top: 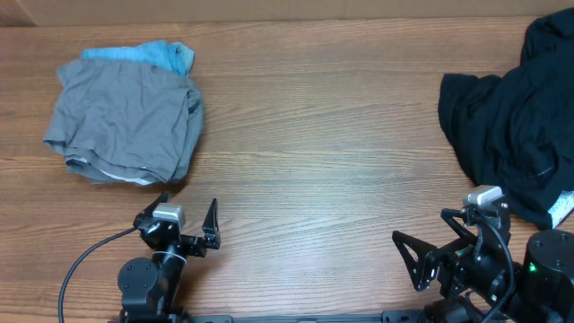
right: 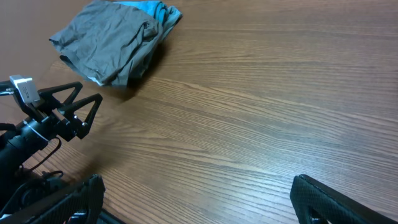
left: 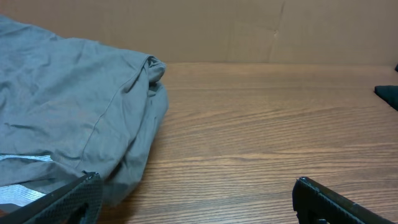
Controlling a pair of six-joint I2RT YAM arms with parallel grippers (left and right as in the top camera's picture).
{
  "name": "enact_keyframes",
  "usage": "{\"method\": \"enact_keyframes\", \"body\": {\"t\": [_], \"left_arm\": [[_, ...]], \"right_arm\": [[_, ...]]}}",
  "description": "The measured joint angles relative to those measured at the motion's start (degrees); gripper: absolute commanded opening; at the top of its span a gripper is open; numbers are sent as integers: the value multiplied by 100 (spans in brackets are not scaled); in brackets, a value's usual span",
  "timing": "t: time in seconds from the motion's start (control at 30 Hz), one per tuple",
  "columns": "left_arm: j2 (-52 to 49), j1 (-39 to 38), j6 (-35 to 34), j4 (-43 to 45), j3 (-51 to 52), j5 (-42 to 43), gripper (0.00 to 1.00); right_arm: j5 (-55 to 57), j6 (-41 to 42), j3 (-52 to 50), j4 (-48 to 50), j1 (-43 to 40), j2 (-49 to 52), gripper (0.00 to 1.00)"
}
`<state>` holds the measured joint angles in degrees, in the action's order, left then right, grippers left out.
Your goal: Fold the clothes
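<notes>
Starting: we see the grey shorts (top: 126,126) crumpled far left on the desk (top: 323,135), over a blue garment (top: 161,54). Left fingers (top: 212,218) and right fingers (top: 409,256) both spread wide, empty. Next we'd reach over and flatten the shorts.

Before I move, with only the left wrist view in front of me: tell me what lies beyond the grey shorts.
Observer: Only the brown wall shows beyond the grey shorts.
Operator: Report the other arm.
Observer: The right gripper is open and empty, high up near the front edge of the table.
Operator: Identify the dark thing at my right edge.
Observer: It is a black garment heaped at the far right, well apart from the shorts.
</notes>
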<state>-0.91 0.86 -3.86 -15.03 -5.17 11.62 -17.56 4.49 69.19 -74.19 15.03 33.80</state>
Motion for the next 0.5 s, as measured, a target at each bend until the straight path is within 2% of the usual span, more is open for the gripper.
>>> {"method": "enact_keyframes", "body": {"t": [0.33,0.5], "left_arm": [[0,0,0,0,2,0,100],[0,0,0,0,2,0,100]], "right_arm": [[0,0,0,0,0,0,100],[564,-221,-7,-361,0,0,100]]}}
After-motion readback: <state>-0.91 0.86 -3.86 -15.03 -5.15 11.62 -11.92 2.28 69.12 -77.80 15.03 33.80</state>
